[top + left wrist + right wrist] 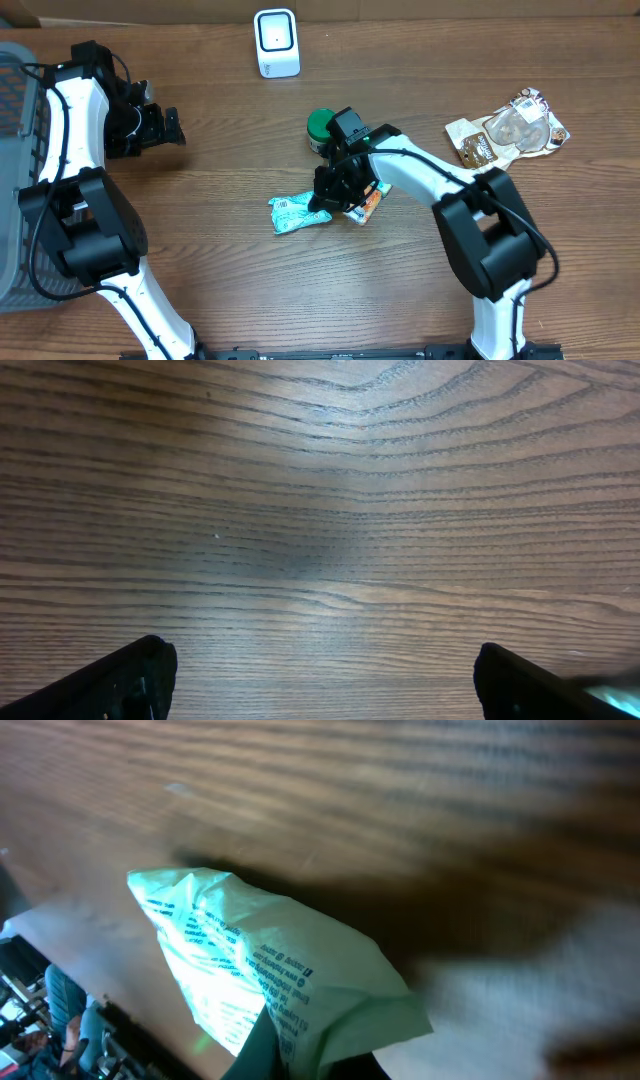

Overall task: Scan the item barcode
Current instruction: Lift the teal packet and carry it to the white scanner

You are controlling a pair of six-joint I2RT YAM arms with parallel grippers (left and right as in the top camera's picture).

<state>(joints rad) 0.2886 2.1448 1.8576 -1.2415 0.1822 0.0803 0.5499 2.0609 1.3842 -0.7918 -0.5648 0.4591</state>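
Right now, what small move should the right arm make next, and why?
Probably lift straight up: the right tool looks shut on the green packet, which lies on the table, and the white scanner stands farther back.

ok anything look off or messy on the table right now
Two things. The mint-green packet mid-table is crumpled and lies askew, its end pinched in the right hand, beside an orange packet. At the far right, a clear wrapper sits crushed in a heap. Nothing looks spilled.

open gap between scanner (276, 43) and green tub (320, 124); basket (18, 90) blocking left edge
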